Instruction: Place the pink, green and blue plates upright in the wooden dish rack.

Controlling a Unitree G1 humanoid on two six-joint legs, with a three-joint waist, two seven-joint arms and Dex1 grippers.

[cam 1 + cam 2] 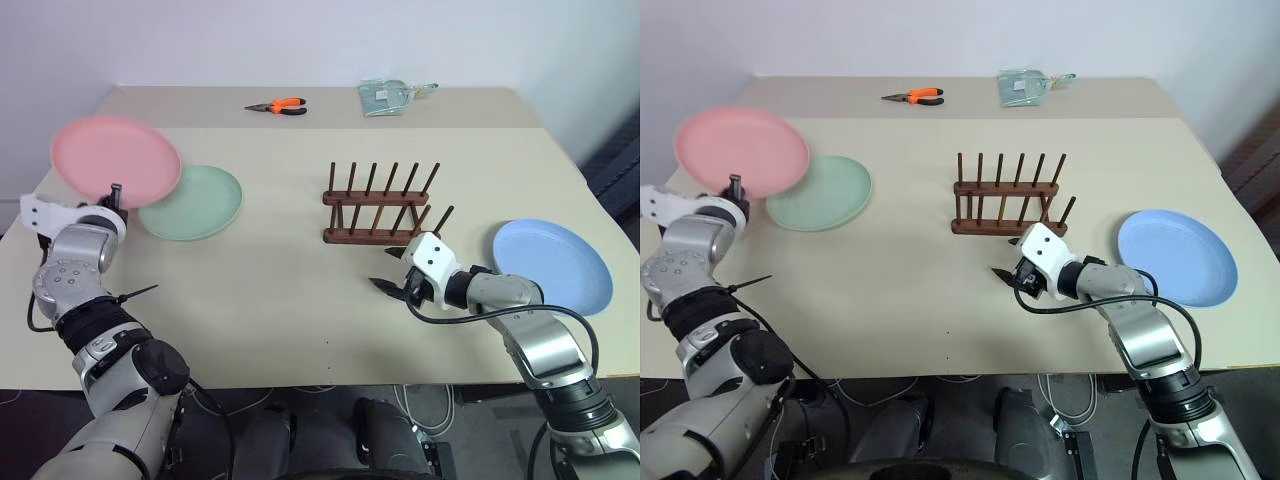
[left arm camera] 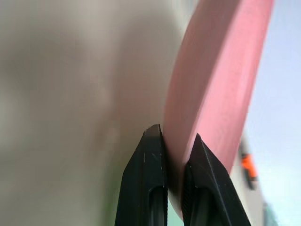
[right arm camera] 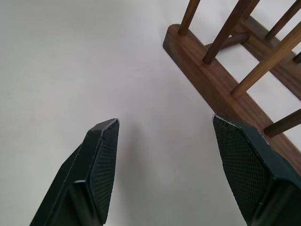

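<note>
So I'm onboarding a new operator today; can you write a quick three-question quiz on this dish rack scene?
1. True or false: the wooden dish rack already holds a plate.
2. Which plate is clamped in the left gripper? A) green plate B) pink plate C) blue plate
3. Fill in: the right gripper hovers with its jaws ____ just in front of the rack.

Key:
1. False; every slot is bare.
2. B, the pink plate, lifted by its rim; the green plate and blue plate lie flat on the table.
3. Open.
</note>
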